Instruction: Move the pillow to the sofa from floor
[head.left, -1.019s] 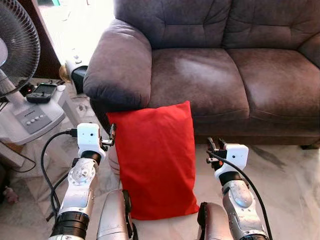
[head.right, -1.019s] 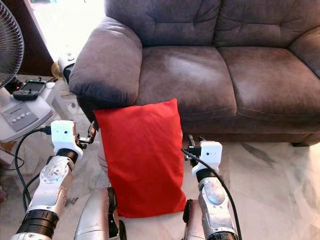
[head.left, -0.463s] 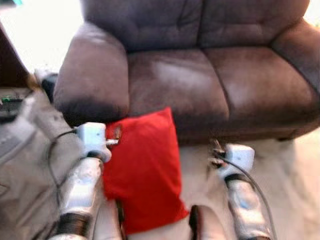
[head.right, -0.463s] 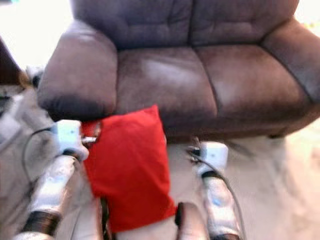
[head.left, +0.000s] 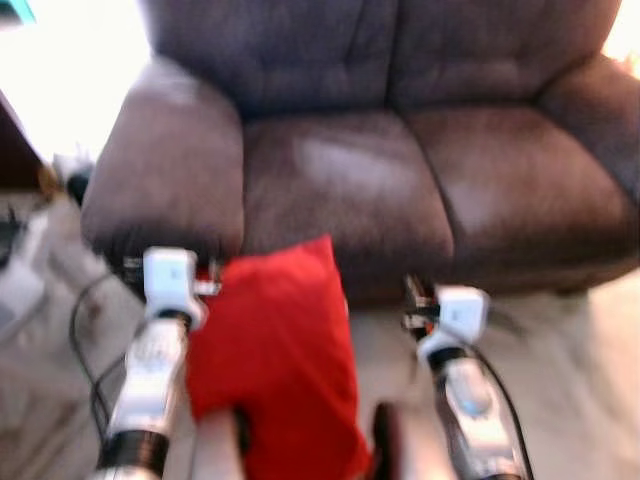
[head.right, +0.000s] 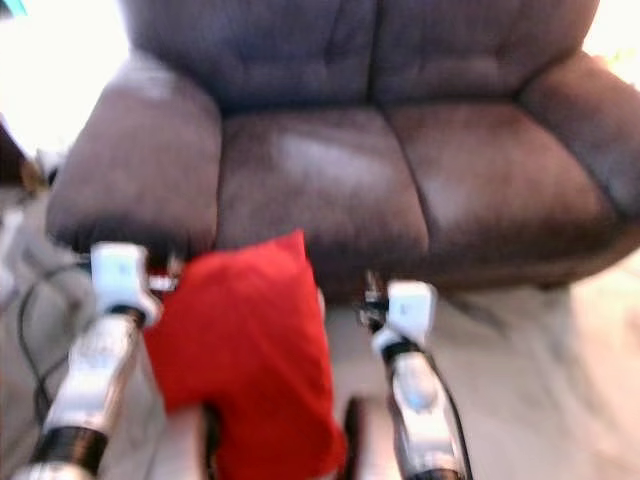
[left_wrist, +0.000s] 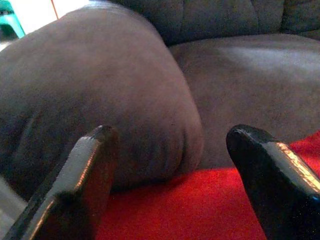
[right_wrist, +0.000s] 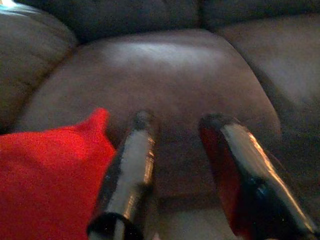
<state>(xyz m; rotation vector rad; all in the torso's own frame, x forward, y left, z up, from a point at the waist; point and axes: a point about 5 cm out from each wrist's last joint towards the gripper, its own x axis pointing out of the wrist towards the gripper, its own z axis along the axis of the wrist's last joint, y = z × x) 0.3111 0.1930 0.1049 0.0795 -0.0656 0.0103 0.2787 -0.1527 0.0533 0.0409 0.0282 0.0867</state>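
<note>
Left claw (left_wrist: 170, 175) wide open, empty, at pillow's (head.left: 275, 360) top-left corner; right claw (right_wrist: 185, 170) open, empty, beside its right edge; pillow on floor (head.left: 570, 360) leaning against sofa (head.left: 400, 190); risk: one-sided pinch lets slack fabric slip

Both arms have advanced toward the sofa (head.left: 400, 190).

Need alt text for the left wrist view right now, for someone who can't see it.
The left gripper, fingers open, hangs just above the red pillow, which leans against the brown sofa below its rounded armrest. The seat cushion stretches away beyond.
</note>
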